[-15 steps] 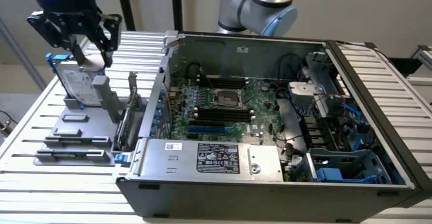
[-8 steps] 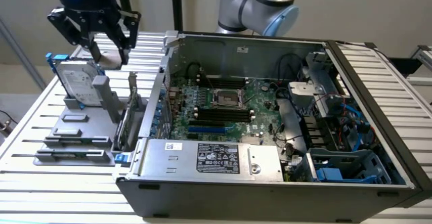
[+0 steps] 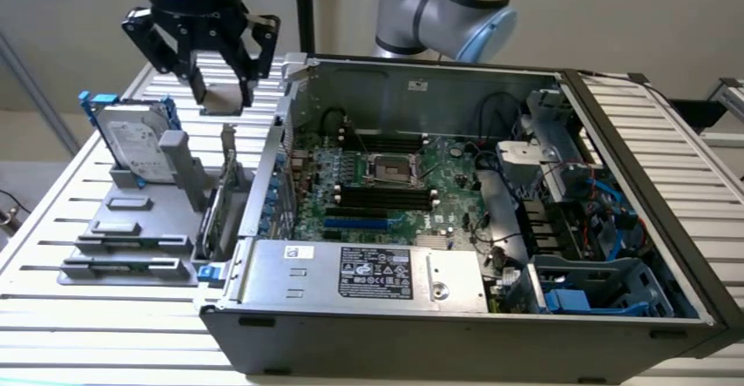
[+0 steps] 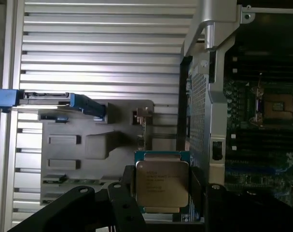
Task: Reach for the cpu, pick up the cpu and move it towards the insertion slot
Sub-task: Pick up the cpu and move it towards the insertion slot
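gripper (image 3: 221, 90) clamping cpu (image 4: 161, 186), above case edge

The exterior view looks down from high in front at the open grey metal computer case (image 3: 465, 229); the wrist view looks straight down, close, sharing its square shiny-framed socket (image 3: 392, 170) (image 4: 276, 105).

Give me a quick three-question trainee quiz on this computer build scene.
1. True or false: the cpu sits between the jaws of the gripper, outside the computer case.
2. Where is the insertion slot? A) on the motherboard inside the case, B) outside the case, C) between the jaws.
3. Fill in: the hard drive stands on the case's ____ side in the exterior view.

Key: 1 true; 2 A; 3 left.
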Robot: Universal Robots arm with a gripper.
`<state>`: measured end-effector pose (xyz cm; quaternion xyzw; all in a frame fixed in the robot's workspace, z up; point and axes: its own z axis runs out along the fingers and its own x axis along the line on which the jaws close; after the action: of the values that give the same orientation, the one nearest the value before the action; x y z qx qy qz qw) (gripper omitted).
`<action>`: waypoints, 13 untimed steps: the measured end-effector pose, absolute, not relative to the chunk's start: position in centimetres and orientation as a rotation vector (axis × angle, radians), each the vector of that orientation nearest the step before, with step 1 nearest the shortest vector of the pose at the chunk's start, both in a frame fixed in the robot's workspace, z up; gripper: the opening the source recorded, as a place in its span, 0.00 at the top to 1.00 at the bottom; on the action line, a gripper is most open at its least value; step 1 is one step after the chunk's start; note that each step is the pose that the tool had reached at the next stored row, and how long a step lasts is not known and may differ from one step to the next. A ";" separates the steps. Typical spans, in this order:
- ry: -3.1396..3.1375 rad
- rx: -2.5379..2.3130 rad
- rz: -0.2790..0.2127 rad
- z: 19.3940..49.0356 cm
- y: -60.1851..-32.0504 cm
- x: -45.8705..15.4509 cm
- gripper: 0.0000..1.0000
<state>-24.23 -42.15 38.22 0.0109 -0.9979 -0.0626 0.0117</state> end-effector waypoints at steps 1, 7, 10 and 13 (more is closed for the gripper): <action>-3.112 0.034 -0.198 38.3 -42.2 -23.8 0.45; -3.110 0.034 -0.210 38.5 -42.2 -21.0 0.45; -3.110 0.034 -0.214 38.6 -42.2 -19.7 0.45; -3.109 0.034 -0.217 38.6 -42.2 -18.3 0.45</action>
<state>-18.31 -42.15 38.64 0.0110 -0.9974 -0.0697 0.0124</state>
